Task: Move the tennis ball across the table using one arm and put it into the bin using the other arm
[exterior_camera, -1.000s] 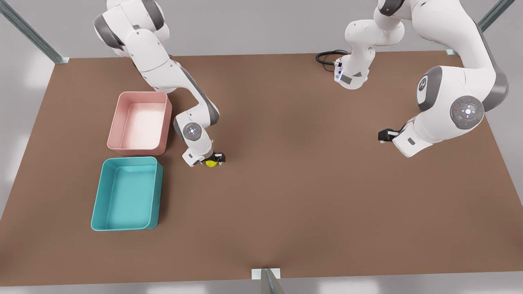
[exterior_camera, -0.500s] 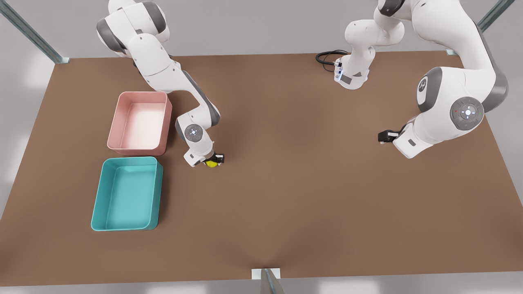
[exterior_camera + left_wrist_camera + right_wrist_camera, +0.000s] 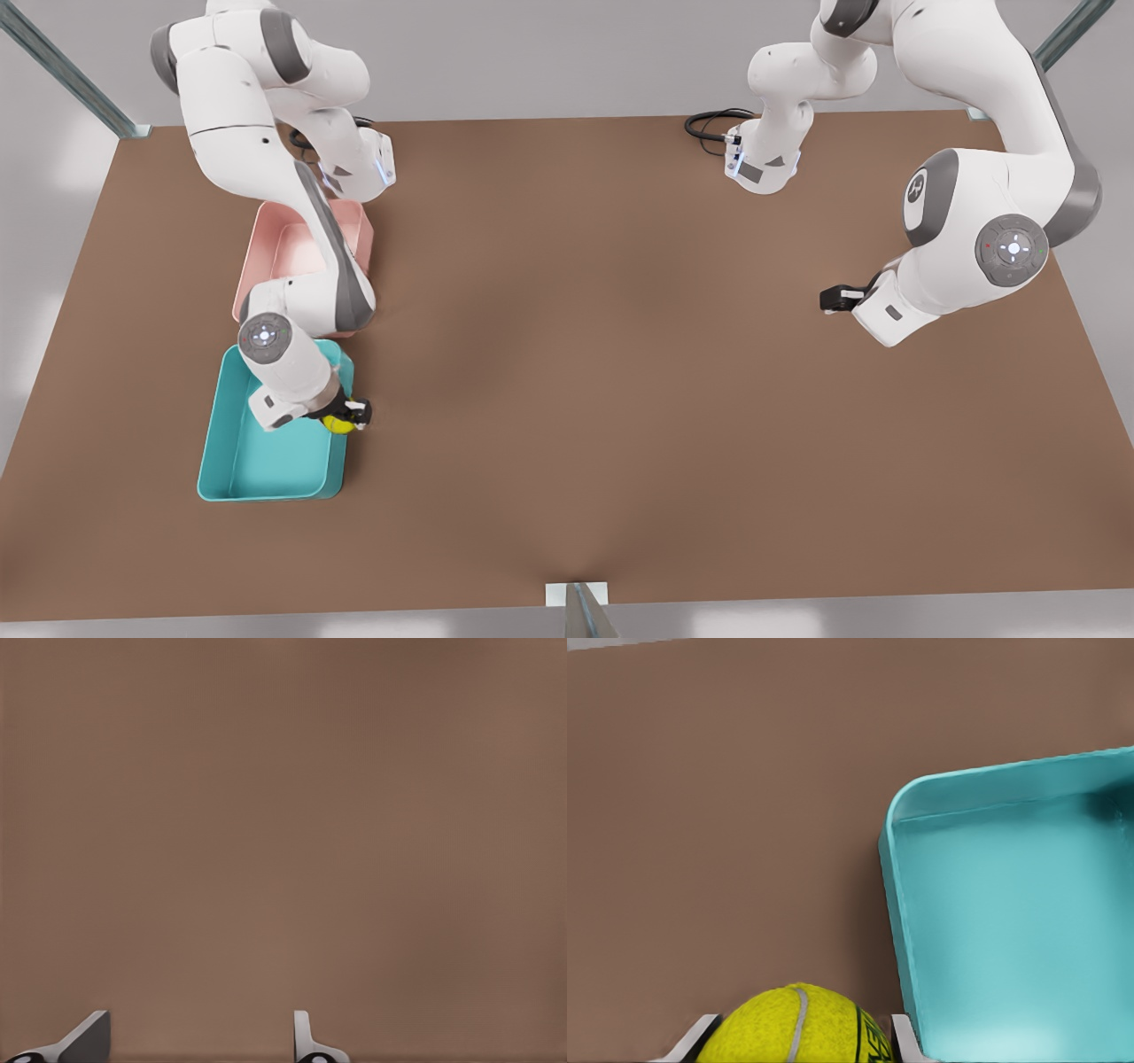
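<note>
The yellow-green tennis ball (image 3: 336, 424) (image 3: 802, 1029) is held between the fingers of my right gripper (image 3: 342, 420) (image 3: 802, 1038), which is shut on it. Ball and gripper hang over the teal bin's (image 3: 266, 456) (image 3: 1010, 930) wall on the front view's right, at the edge between bin and brown table (image 3: 602, 354). The bin's floor is bare. My left gripper (image 3: 834, 297) (image 3: 195, 1041) waits at the front view's right, open over bare tabletop with nothing between its fingers.
A pink tub (image 3: 356, 232) stands just behind the teal bin, partly covered by the right arm's links. A black cable (image 3: 709, 122) loops at the left arm's base at the table's far edge. Grey frame struts stand at the corners.
My right arm has swung from beside the pink tub toward the table's near side and the front view's left, carrying the ball to the teal bin's edge. The left arm has barely moved.
</note>
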